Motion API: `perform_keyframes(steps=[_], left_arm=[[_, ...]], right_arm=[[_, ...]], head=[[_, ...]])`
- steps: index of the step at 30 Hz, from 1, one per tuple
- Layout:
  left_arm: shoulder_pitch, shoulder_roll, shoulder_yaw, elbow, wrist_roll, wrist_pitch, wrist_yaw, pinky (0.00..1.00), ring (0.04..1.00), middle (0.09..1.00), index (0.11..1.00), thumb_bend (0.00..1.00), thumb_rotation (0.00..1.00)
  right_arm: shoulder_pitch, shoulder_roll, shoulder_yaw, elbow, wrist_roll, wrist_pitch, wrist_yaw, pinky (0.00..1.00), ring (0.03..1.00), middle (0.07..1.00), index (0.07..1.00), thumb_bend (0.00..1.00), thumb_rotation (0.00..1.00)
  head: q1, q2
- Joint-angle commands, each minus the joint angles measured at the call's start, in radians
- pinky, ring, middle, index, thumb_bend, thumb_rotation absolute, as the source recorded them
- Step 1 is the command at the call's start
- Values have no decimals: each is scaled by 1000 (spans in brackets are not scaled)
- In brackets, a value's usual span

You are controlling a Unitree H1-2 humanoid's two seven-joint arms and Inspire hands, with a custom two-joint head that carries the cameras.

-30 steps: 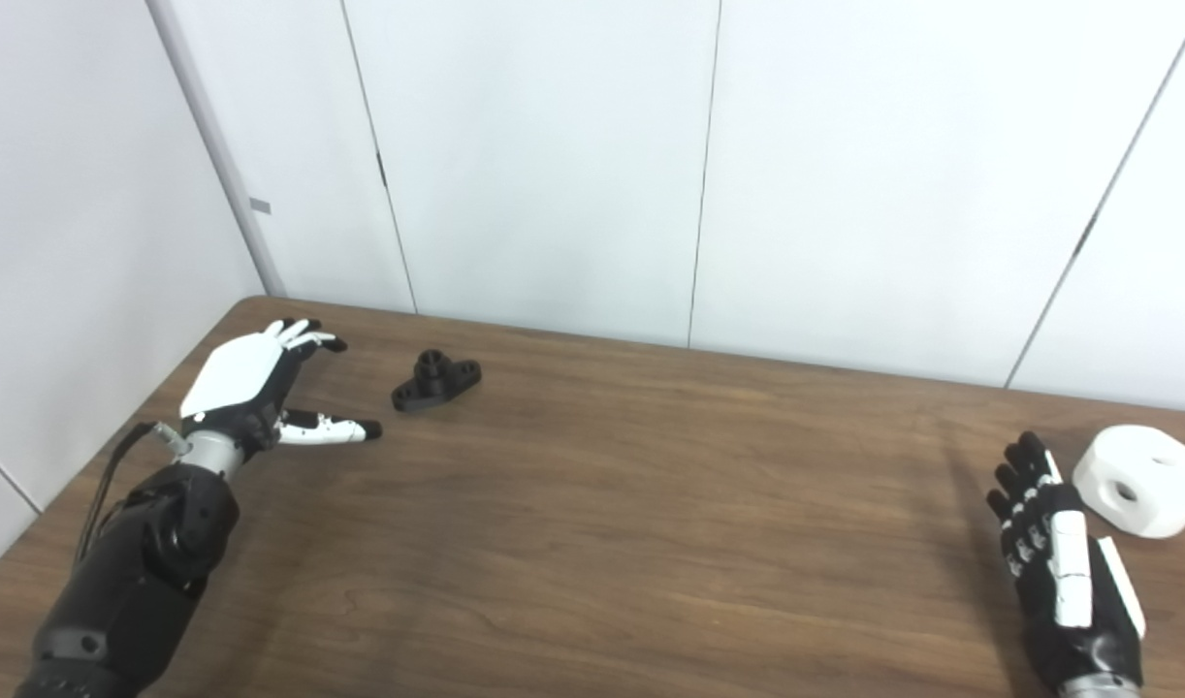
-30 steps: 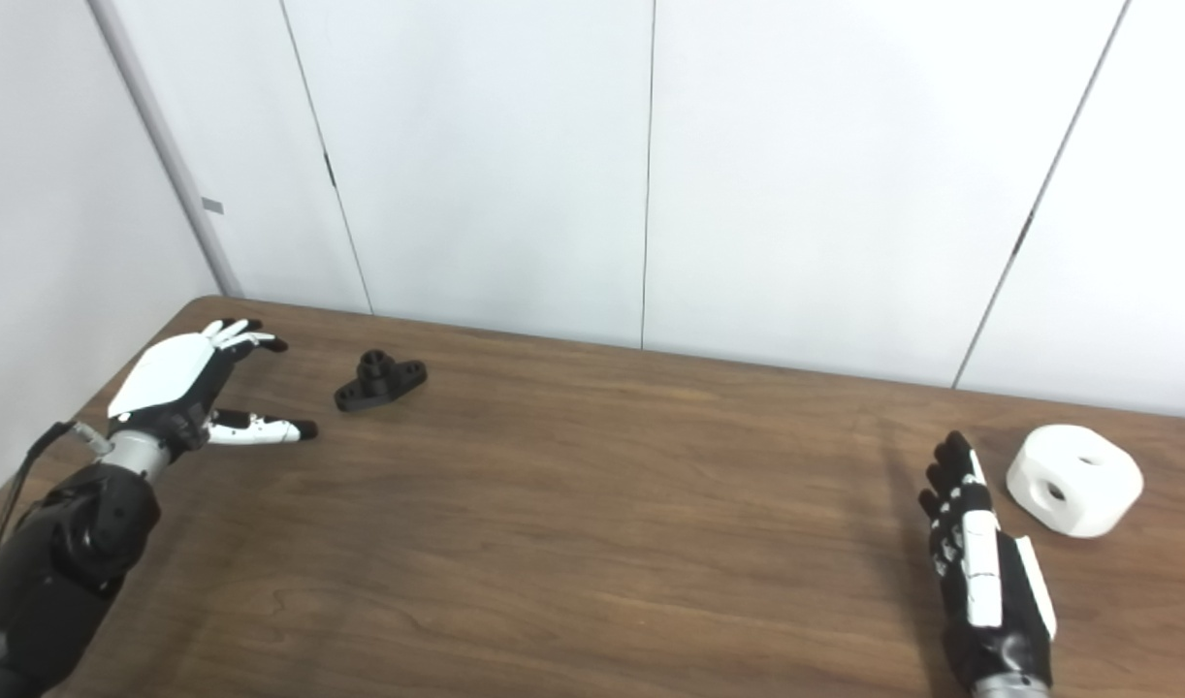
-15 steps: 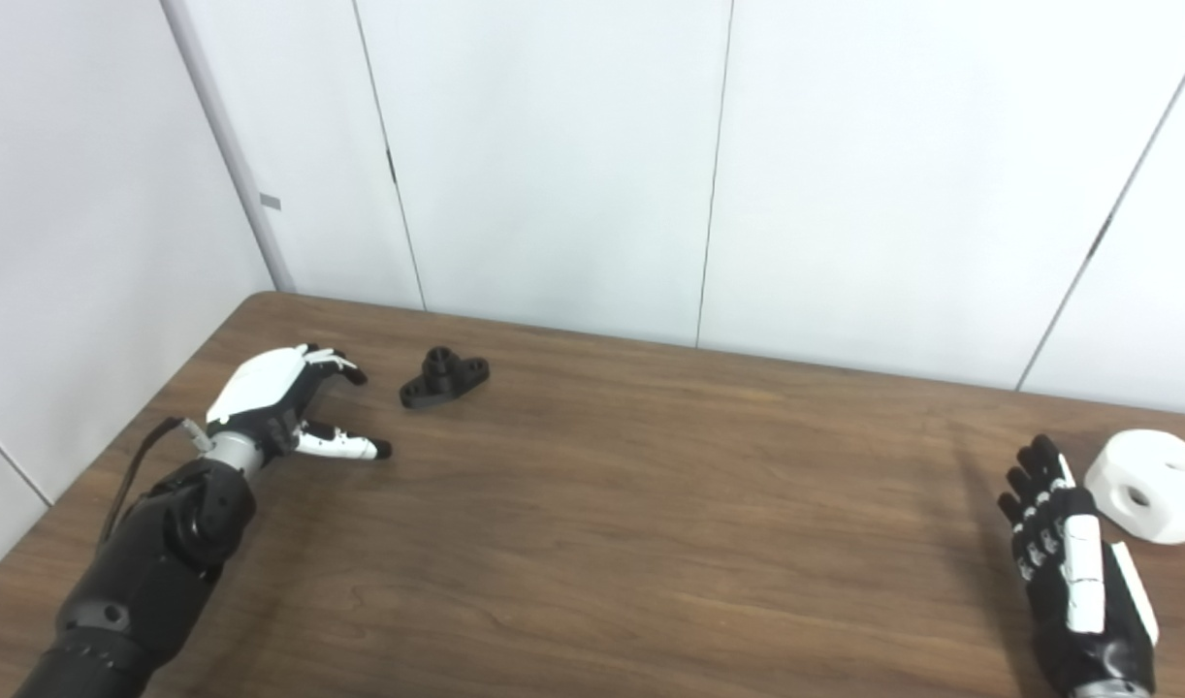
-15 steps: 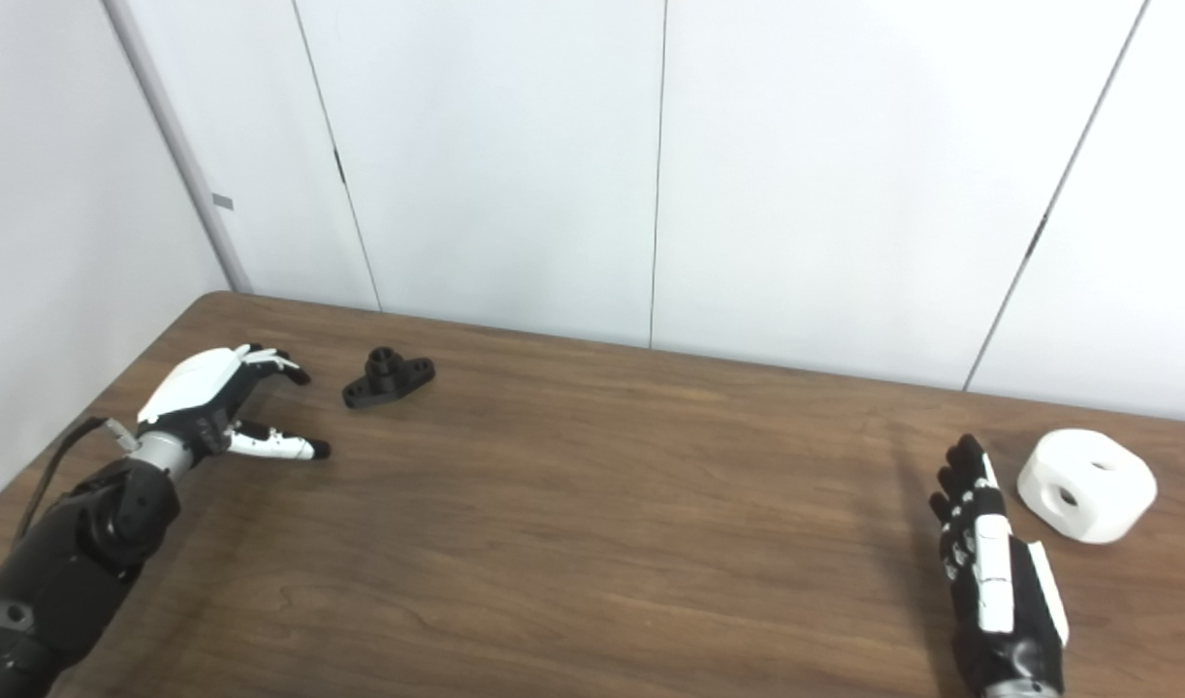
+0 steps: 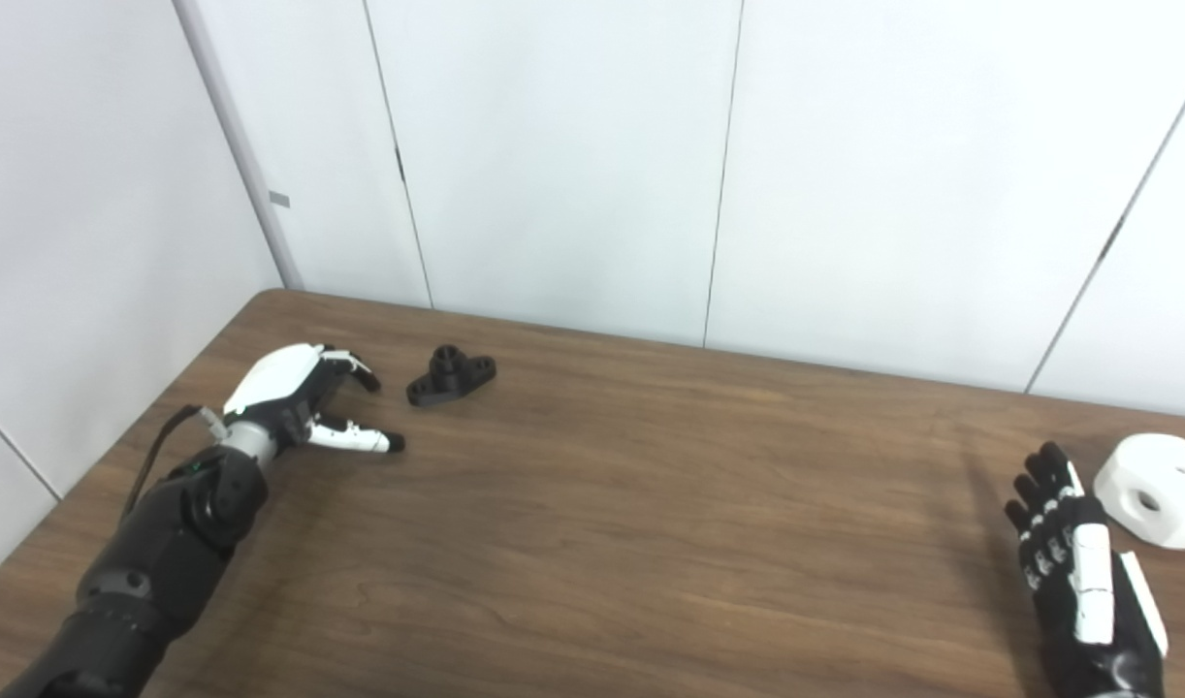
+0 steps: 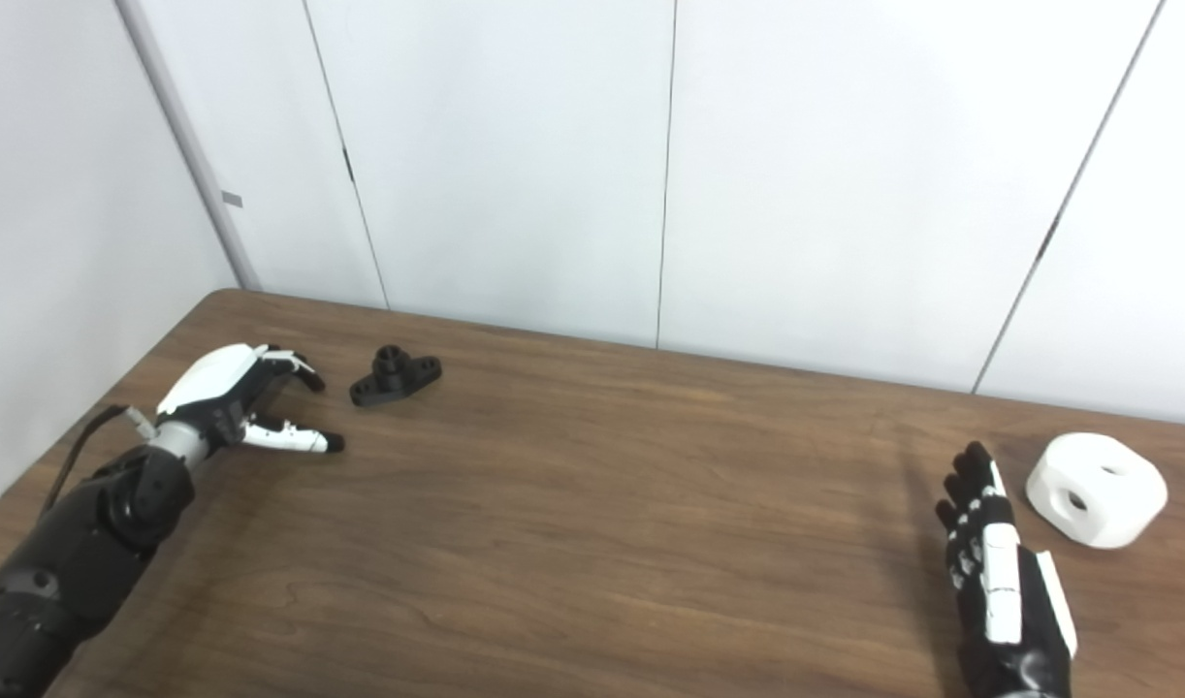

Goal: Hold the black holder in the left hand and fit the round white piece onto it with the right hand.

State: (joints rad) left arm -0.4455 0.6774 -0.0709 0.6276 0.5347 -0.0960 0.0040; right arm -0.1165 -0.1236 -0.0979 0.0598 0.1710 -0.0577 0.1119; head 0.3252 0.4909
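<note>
Over the last second the open, empty left hand (image 5: 287, 402) has been lowered toward the small black flanged plastic holder (image 5: 451, 373) at its two o'clock, so grasping appears imminent, while the open, empty right hand (image 5: 1082, 582) waits beside the round white block (image 5: 1157, 490).

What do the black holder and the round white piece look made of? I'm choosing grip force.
Black holder: probably rigid plastic, matte, uniformly black with no glint. Round white piece: also seems plastic, matte white, with rounded edges and bored holes; possibly printed, though no layer lines are visible.
</note>
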Motion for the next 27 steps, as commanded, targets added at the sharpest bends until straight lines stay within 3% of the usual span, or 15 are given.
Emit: perform_keyframes(steps=[1, 27], left_arm=[[-46, 18, -11, 14, -3, -21, 16, 1000, 978, 893, 728, 970, 409], [-149, -12, -101, 130, -19, -53, 31, 1000, 974, 888, 732, 962, 416]], right_arm=[[-7, 3, -9, -28, 20, -15, 1, 1000, 1000, 1000, 1000, 364, 1000], [-6, 11, 5, -61, 8, 12, -5, 1000, 1000, 1000, 1000, 369, 1000]], head=[[2, 1], [-3, -4]])
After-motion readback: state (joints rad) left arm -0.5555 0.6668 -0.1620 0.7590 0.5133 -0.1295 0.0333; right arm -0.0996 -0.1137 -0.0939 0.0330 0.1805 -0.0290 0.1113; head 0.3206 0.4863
